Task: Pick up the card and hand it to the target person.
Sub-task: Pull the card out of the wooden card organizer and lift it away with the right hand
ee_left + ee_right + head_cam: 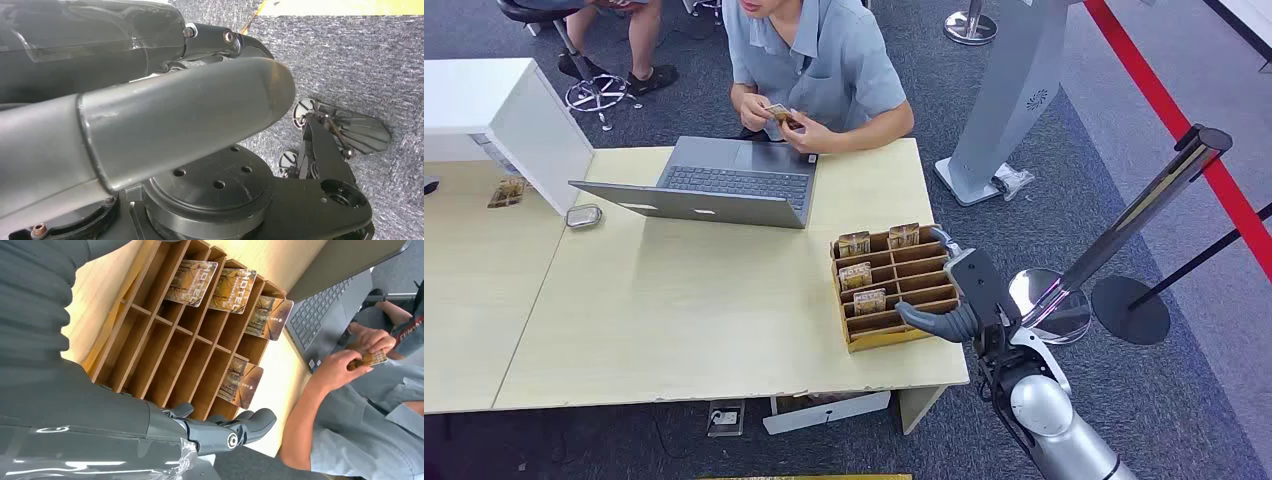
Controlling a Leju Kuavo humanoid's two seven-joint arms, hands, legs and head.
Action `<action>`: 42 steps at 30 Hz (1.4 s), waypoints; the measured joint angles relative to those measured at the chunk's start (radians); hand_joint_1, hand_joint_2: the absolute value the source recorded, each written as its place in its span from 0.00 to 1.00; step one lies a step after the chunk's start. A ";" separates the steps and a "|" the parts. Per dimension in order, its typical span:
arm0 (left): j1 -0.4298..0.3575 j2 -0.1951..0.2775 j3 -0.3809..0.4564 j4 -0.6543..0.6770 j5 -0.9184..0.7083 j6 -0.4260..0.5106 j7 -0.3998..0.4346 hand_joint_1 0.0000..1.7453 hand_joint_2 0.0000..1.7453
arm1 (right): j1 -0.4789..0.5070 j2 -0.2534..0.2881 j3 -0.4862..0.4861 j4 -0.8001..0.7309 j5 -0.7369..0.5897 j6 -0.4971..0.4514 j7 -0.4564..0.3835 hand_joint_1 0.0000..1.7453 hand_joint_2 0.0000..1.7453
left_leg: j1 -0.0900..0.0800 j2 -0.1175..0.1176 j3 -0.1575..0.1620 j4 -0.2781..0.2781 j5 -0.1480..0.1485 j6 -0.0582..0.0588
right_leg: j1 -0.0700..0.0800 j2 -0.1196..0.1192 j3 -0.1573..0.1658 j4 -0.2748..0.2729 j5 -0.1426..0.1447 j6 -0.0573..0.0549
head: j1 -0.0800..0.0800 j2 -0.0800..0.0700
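A wooden card rack (894, 322) (165, 340) stands at the table's right front, with several hotel cards (855, 275) (232, 284) upright in its slots. My right hand (959, 292) (220, 432) hovers at the rack's right side, fingers spread and holding nothing. A person in a grey-blue shirt (819, 60) sits at the far side and holds one card (776, 112) (370, 359) in both hands. In the left wrist view my left hand (180, 125) shows a thick thumb and dark fingers (225, 39) with nothing in them.
An open laptop (714, 185) lies between the person and the rack. A white cabinet (494, 110) and a small tin (583, 216) are at the left. Stanchion posts (1144, 205) and a grey kiosk (1014, 90) stand on the carpet to the right.
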 joint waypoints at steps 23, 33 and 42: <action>0.000 0.000 0.000 0.000 0.008 0.002 0.000 0.00 0.00 | -0.006 0.000 0.004 0.000 0.100 0.024 0.016 0.00 1.00 | 0.000 0.000 0.000 0.000 0.000 0.000 | 0.000 0.000 0.000 0.000 0.000 0.000 | 0.000 0.000; 0.000 0.003 0.000 0.000 0.010 0.002 -0.005 0.00 0.00 | -0.015 0.000 0.021 0.000 0.243 0.055 0.064 0.00 1.00 | 0.000 0.000 0.000 0.000 0.000 0.000 | 0.000 0.000 0.000 0.000 0.000 0.000 | 0.000 0.000; -0.001 0.003 0.000 0.000 0.010 -0.002 -0.013 0.00 0.00 | -0.046 0.000 0.085 0.009 0.715 0.113 0.183 0.04 1.00 | 0.000 0.000 0.000 0.000 0.000 0.000 | 0.000 0.000 0.000 0.000 0.000 0.000 | 0.000 0.000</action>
